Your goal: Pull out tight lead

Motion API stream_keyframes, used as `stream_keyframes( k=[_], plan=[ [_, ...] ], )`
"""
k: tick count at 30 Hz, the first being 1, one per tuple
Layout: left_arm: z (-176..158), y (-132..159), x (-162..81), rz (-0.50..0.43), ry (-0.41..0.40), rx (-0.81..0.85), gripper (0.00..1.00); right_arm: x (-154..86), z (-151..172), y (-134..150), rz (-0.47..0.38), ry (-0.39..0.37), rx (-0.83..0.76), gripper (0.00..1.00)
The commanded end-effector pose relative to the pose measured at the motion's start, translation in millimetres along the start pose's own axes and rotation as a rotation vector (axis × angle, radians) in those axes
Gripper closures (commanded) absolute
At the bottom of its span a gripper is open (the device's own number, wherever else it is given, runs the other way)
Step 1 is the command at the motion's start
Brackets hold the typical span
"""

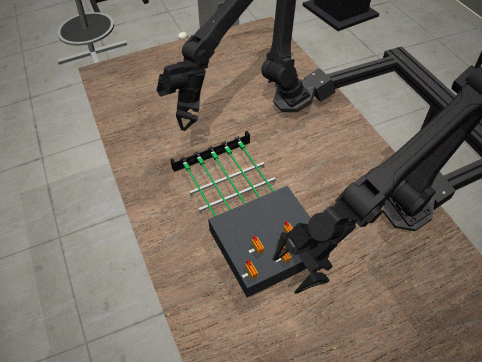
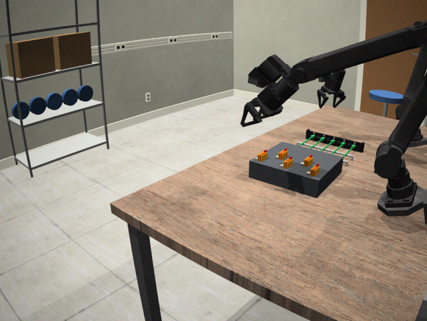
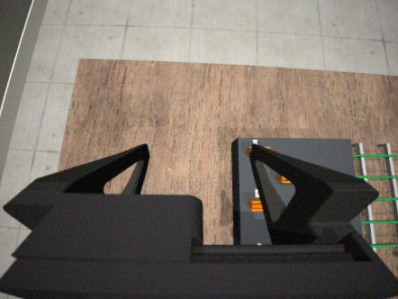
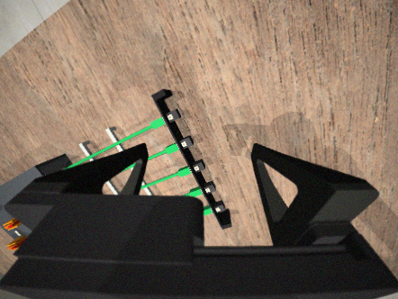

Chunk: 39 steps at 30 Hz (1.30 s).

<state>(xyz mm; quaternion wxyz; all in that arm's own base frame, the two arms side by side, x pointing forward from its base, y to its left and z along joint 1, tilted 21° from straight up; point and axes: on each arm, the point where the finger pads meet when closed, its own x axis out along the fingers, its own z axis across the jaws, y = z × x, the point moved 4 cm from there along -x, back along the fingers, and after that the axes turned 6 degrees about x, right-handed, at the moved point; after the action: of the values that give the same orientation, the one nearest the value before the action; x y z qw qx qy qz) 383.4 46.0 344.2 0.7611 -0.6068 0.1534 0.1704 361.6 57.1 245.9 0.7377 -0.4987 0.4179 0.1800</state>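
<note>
Top view: five green leads (image 1: 228, 178) (image 2: 326, 146) (image 3: 375, 176) (image 4: 113, 146) run side by side, their long axes slanting from plugs at the upper left down to a dark box (image 1: 257, 210) (image 2: 281, 182) (image 3: 315, 153) (image 4: 22, 180) at the lower right. The plugs point into a black port strip (image 1: 206, 157) (image 2: 361, 147) (image 4: 162, 105). Small pale tags sit beside orange handles (image 1: 258, 245) (image 2: 287, 163) (image 3: 256, 205) (image 4: 11, 224); their marks are too small to read. The left gripper (image 1: 286, 275) (image 2: 251, 123) (image 3: 199, 149) hides part of the box.

Exterior view: the leads point from the strip toward the lower left. All five red-tipped handles stand on the box, and two low pale rails (image 1: 249, 169) (image 2: 348, 156) (image 3: 365, 189) (image 4: 85, 149) cross the leads' line. Behind are a shelf unit (image 2: 104, 121) and a blue stool (image 2: 385, 96).

Left wrist view: the left gripper is spread wide, grasping nothing. One finger covers some handles; the leads lie horizontally at the right.

Right wrist view: the right gripper (image 1: 184, 127) (image 2: 328, 106) (image 4: 199, 149) is also released and wide. The leads slope down-left from the strip, partly behind a finger. White port labels show, their letters unclear.
</note>
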Motion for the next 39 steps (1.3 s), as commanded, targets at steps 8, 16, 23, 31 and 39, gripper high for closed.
stream_keyframes(
  k=[8,16,23,31,39],
  plan=[
    [1.0,-4.3,-2.1,-0.01,-0.003,0.001,0.0,-2.7,1.4,-2.7,-0.007,-0.006,0.002,0.0],
    [1.0,-4.3,-2.1,-0.01,-0.003,0.001,0.0,-2.7,1.4,-2.7,-0.007,-0.006,0.002,0.0],
    [-27.2,1.1,-7.3,-0.036,0.035,0.05,0.0,-6.9,13.8,21.7,-0.034,-0.058,-0.163,0.0],
    [-118.5,2.5,-39.6,-0.138,0.141,0.181,0.0,-23.5,59.9,83.3,-0.128,-0.201,-0.512,0.0],
    [-195.5,21.7,-92.7,-0.269,0.25,0.289,0.0,-27.6,96.8,136.5,-0.184,-0.296,-0.806,0.0]
  ],
)
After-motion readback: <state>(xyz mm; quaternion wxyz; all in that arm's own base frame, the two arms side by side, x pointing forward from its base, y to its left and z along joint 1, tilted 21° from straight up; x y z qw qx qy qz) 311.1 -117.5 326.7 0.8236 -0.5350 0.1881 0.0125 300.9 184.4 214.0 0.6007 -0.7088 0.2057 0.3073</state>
